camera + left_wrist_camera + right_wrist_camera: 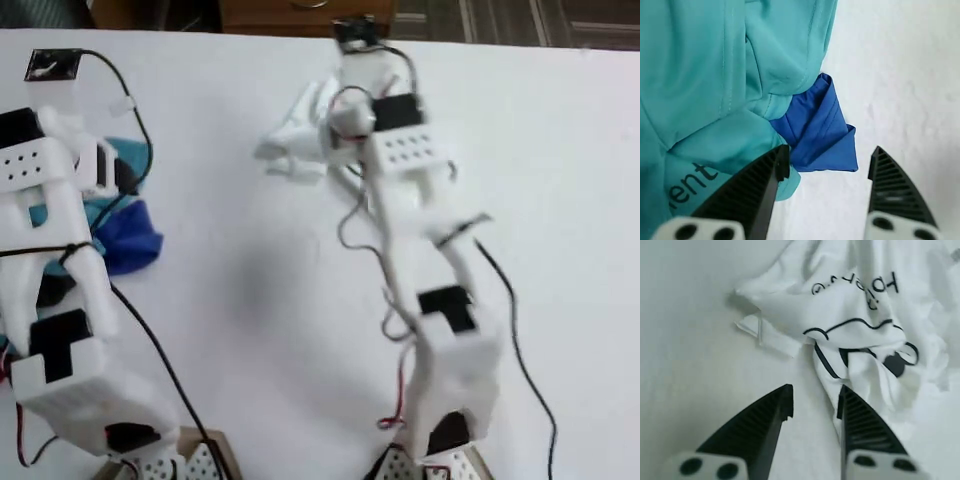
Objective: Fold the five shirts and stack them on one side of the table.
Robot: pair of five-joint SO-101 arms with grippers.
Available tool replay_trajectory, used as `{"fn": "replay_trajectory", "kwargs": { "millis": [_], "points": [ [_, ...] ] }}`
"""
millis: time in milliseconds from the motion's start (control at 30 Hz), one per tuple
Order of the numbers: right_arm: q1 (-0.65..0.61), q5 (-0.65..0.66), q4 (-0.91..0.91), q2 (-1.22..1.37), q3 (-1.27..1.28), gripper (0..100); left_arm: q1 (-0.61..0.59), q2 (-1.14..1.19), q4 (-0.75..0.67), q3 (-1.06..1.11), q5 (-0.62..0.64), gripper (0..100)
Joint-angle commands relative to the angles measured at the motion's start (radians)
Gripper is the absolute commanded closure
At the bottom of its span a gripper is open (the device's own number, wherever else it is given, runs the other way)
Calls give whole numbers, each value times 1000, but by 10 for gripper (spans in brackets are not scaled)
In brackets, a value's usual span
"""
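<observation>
2 arms are mounted at the near edge of the white table [250, 330]. The left arm [55, 330] extends along the left edge. The right arm [450, 330] extends from the near edge towards the far edge, right of the table's middle. The left gripper [830, 167] has its fingers released and set wide apart, grasping nothing. It hangs above 2 shirts lying by the left edge, about midway between the near and far edges. The blue shirt [822, 130] is creased, with an exposed corner on bare table. The teal shirt [710, 70] is rumpled, carries dark print, and lies partly over the blue shirt, touching it. One finger [765, 180] sits over the teal shirt's border, the other over bare table. The right gripper [812, 407] has its fingers parted by a narrower gap and is not clenched on anything. It is positioned over the near border of the white shirt [865, 305], and cloth runs beneath the gap. Whether the fingertips touch the cloth cannot be determined. The white shirt is crumpled, bears black print, and lies close to the far edge near its middle, well apart from the 2 coloured shirts.
</observation>
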Motion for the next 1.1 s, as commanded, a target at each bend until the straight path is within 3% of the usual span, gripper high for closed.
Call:
{"fn": "replay_trajectory", "kwargs": {
  "millis": [0,167,533,733,867,1067],
  "points": [
    [-47,-11,10,191,-221,848,-15,-18,-12,-4,9,727],
    [-104,-11,4,426,-439,847,-15,-18,31,-5,6,728],
    [-105,-6,-8,811,-835,847,-17,-20,74,-5,8,728],
    [-94,-5,-53,851,-885,852,-21,-20,101,-12,9,728],
    [-88,-3,-13,848,-887,992,-21,-20,107,-12,9,728],
    [-73,-2,143,817,-947,980,-21,-20,107,-12,9,728]
  ]
}}
